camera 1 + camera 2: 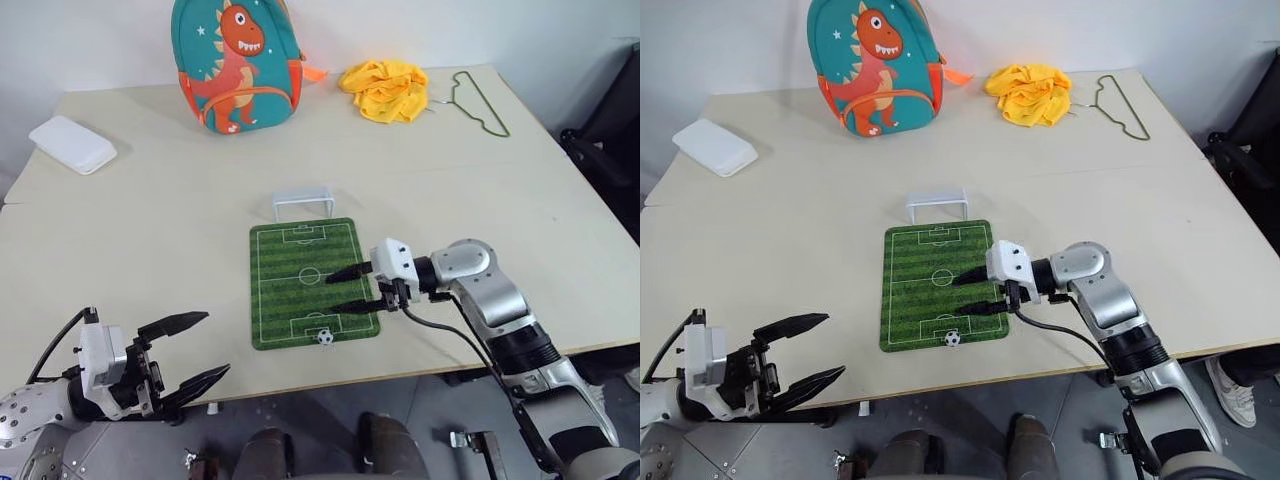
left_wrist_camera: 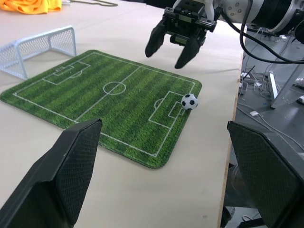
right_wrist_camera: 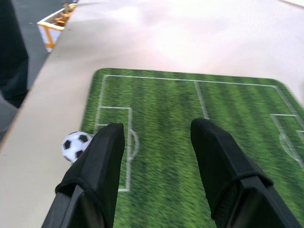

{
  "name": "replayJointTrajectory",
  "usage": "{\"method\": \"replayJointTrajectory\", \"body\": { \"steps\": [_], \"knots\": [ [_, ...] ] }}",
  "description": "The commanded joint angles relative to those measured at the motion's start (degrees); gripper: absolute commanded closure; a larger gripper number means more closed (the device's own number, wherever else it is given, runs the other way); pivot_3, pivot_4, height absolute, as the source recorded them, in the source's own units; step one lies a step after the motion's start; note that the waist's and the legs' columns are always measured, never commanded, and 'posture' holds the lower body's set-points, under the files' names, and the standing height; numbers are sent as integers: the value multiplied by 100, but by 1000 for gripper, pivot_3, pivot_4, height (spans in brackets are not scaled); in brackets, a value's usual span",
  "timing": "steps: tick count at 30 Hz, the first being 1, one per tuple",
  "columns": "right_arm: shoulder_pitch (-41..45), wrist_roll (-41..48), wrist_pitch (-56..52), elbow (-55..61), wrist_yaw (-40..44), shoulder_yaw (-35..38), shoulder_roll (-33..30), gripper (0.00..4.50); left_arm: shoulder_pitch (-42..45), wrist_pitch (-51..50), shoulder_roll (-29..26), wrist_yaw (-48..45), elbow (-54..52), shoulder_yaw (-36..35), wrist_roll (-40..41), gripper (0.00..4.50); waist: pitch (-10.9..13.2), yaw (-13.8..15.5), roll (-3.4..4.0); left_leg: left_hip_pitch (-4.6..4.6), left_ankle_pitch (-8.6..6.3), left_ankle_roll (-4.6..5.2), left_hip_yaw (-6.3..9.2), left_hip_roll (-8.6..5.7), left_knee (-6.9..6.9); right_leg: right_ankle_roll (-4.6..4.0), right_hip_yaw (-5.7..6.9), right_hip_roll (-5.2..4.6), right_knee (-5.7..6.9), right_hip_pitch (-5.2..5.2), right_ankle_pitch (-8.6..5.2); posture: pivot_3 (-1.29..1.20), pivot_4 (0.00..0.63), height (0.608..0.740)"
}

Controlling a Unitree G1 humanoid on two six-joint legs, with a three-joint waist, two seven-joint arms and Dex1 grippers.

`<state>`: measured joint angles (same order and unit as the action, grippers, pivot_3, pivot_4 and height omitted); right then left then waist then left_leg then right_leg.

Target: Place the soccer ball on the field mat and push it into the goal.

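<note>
So the right gripper's (image 1: 342,290) two black fingers (image 3: 216,156) are spread apart with nothing between them, hanging just above the near half of the flat green field mat with grass stripes and white pitch lines (image 1: 300,262), pointing across it. The tiny white soccer ball with black patches (image 1: 325,337) sits on the mat's near edge by the penalty box, just beside those fingers but not touching them. The small white goal frame with pale netting (image 1: 303,201) stands at the mat's far end, right against its edge, well away from the ball.

The left gripper (image 1: 200,348) hovers just inside the near edge of the beige surface (image 1: 150,220), fingers spread wide and empty.

Further back on the surface: a teal dinosaur backpack (image 1: 236,62), a crumpled yellow cloth (image 1: 385,88), a thin wire hanger (image 1: 478,100) and a flat white box (image 1: 72,144).
</note>
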<state>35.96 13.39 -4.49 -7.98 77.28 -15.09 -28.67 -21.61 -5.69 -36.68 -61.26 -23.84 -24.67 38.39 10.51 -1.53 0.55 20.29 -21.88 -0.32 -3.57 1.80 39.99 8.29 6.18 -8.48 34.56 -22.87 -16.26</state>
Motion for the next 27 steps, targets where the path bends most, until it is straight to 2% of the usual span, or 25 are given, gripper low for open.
{"method": "replayJointTrajectory", "body": {
  "steps": [1,5,12,20,23,27],
  "knots": [
    [-221,480,-188,480,471,160,-267,2089,-13,88,18,-50,-14,-61,41,0,0,3,0,0,-1,1,0,0,0,0,0,0,0,0,0,0,150,740],
    [-571,888,-481,1015,850,98,-512,2089,-51,117,64,-55,-28,-75,51,0,1,2,-1,1,-5,3,0,0,-2,0,3,0,-5,0,0,0,150,740],
    [-888,896,-388,1365,593,115,-450,2089,-171,207,135,-83,-72,-107,63,0,1,-2,-1,-2,-5,3,-6,1,0,0,1,0,-6,0,0,0,150,740],
    [-1670,1070,-117,1661,996,316,-1118,2089,-249,352,69,-280,-45,-116,34,0,2,99,-4,1,-12,10,-9,-1,2,0,1,-1,-19,1,0,0,150,740],
    [-2086,1049,111,1687,1086,412,-1359,2698,-237,387,35,-363,21,-120,14,0,2,124,-4,-1,-12,10,-14,1,5,0,1,-1,-19,2,0,0,150,740],
    [-2398,742,664,1429,987,374,-1462,4055,-197,420,19,-427,126,-105,-6,0,3,137,-5,-3,-12,10,-15,1,5,0,1,-1,-17,3,0,0,150,740]
  ]
}}
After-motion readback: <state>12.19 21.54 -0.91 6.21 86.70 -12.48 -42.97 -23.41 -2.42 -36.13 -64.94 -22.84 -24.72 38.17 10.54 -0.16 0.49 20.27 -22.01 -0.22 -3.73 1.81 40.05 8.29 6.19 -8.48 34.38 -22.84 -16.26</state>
